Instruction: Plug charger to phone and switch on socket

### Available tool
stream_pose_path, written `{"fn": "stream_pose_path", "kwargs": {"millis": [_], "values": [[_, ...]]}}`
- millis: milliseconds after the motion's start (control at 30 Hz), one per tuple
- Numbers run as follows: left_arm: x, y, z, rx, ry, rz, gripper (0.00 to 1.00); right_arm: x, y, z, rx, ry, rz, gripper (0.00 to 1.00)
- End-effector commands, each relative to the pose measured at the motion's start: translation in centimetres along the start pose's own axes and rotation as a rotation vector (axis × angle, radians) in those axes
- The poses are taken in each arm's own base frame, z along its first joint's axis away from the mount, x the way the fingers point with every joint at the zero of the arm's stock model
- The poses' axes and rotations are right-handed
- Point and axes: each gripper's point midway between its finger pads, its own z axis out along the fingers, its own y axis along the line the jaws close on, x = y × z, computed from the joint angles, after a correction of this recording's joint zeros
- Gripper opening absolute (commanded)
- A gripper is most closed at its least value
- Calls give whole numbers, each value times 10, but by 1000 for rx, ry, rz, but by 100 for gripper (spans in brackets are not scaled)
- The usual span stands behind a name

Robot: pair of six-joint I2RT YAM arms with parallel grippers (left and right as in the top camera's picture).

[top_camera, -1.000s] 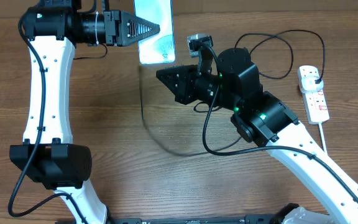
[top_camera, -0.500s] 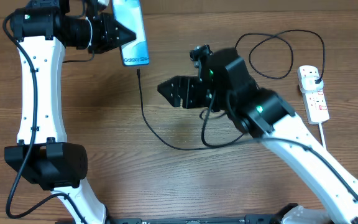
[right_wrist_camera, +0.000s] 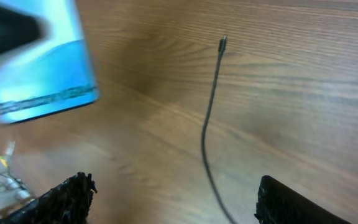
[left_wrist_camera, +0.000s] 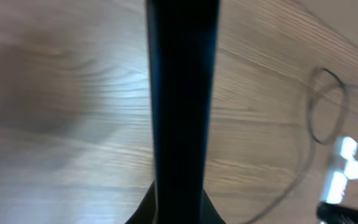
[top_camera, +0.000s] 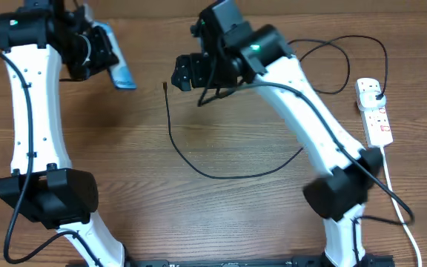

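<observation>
Overhead: left end effector [top_camera: 102, 55] is clamped on the phone [top_camera: 122, 75] at about 10 o'clock of the frame. The phone is tilted with its light-blue screen showing and looks lifted clear of the table [top_camera: 124, 163]. Left wrist view shows the phone [left_wrist_camera: 182, 93] edge-on as a dark vertical bar (blurred, no detail).

Right end effector [top_camera: 180, 74] is at about 12 o'clock, jaws wide, holding nothing. In the right wrist view its fingers [right_wrist_camera: 64, 199] sit at the two lower corners. The charger [right_wrist_camera: 207, 130] lies on the table under the gap, not gripped.

Charger [top_camera: 199, 169] layout, overhead:
- connector tip [top_camera: 165, 87] lies on the table, just beside the right end effector at its 7 o'clock, not touching
- tip is at 4 o'clock from the phone, with a clear gap (not plugged in)
- cable runs toward 6 o'clock, sweeps across to 3 o'clock and passes under the right arm
- it then loops at 1–2 o'clock and ends in the white plug [top_camera: 377, 94], seated in the socket [top_camera: 378, 122]

Socket lies at the 3 o'clock edge, well apart from the phone. Its white cord [top_camera: 388, 174] trails toward 5 o'clock. Switch position: cannot tell, too small.

Right wrist view has the phone [right_wrist_camera: 42, 74] at 10 o'clock and the connector tip [right_wrist_camera: 223, 42] at 12 o'clock, apart.
</observation>
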Motion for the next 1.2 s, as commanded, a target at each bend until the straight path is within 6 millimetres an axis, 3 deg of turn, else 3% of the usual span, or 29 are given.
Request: {"fn": "stream_pose_path", "kwargs": {"millis": [0, 100, 233, 300, 500, 567, 700, 800, 1000, 1067, 1167], "values": [[-9, 34, -24, -146, -79, -76, 4, -12, -17, 50, 72, -10, -53, 79], [-7, 45, -27, -191, -77, -94, 4, -20, -24, 77, 140, -52, -71, 72], [-2, 56, -29, -250, -64, -103, 4, -27, -22, 112, 180, -104, -109, 72], [0, 58, -30, -259, -56, -106, 4, -25, -16, 138, 176, -112, -131, 70], [1, 58, -30, -259, -53, -106, 4, 21, -18, 191, 208, 16, -132, 50], [1, 57, -29, -259, -53, -106, 4, 41, -19, 202, 230, 76, -121, 49], [1, 57, -29, -258, -54, -107, 4, 72, -23, 216, 265, 165, -130, 42], [1, 57, -29, -255, -54, -106, 4, 97, -32, 224, 293, 231, -99, 26], [2, 52, -28, -229, -46, -106, 4, 126, -48, 231, 322, 315, -48, 18], [2, 52, -28, -225, -45, -106, 4, 140, -51, 230, 319, 369, -28, 4], [2, 52, -28, -225, -45, -106, 4, 154, -46, 224, 288, 437, -5, 4]]}}
